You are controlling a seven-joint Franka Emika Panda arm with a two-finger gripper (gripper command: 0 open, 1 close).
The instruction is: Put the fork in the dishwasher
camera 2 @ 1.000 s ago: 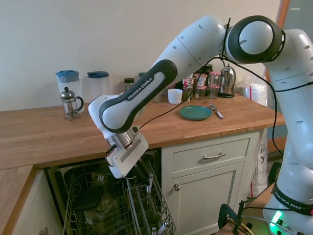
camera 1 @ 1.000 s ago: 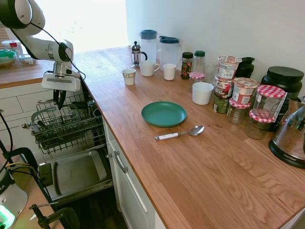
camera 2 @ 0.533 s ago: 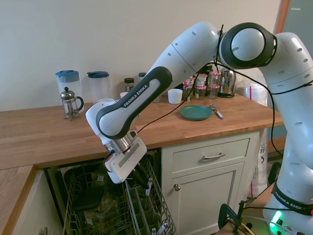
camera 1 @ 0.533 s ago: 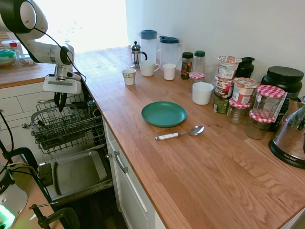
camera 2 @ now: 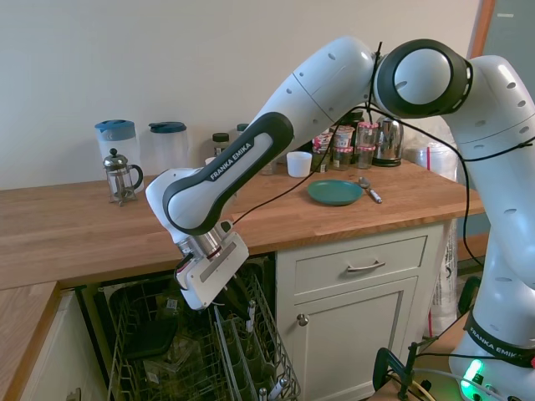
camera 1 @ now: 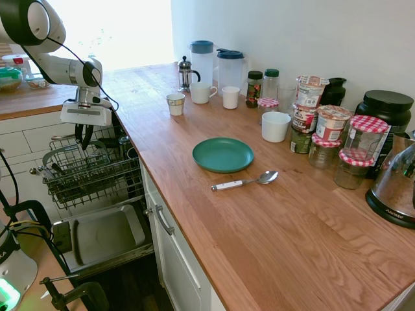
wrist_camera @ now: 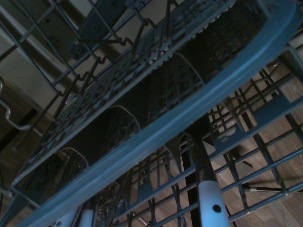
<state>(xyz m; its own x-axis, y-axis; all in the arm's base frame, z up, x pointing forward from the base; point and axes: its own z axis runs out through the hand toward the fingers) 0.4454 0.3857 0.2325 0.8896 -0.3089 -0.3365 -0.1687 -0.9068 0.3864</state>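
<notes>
Gripper [camera 1: 82,137] and wrist are seen in the first exterior view at the far left, hung over the open dishwasher [camera 1: 104,236] and pointed down at its dark wire rack [camera 1: 91,172], which is pulled out above the grey inner door panel. Whether the gripper is open or clamped on anything cannot be told from here, and the fork cannot be made out against the wires. On the wooden worktop [camera 1: 259,240] a green plate [camera 1: 222,154] is set near the middle, and a white-handled spoon [camera 1: 243,182] is laid just beside it, towards the front edge.

In the second exterior view the gripper [camera 2: 238,294] is shown low over the wire rack [camera 2: 167,351], just to the left of the white cabinet drawers [camera 2: 359,267]. The fork [camera 2: 250,312] is seen as a slim pale handle standing nearly upright among the wires, right at the gripper's tip. Whether it is held or already lodged in the rack cannot be decided, since the dark parts merge with the rack. The plate [camera 2: 334,191] and spoon [camera 2: 369,190] are visible far off on the worktop.

In the wrist view a grey basket rim is seen crossing the picture at a slant, with rack wires beyond it. The fork [wrist_camera: 209,208] is shown as a pale handle with a small hole, in front of the wires.
</notes>
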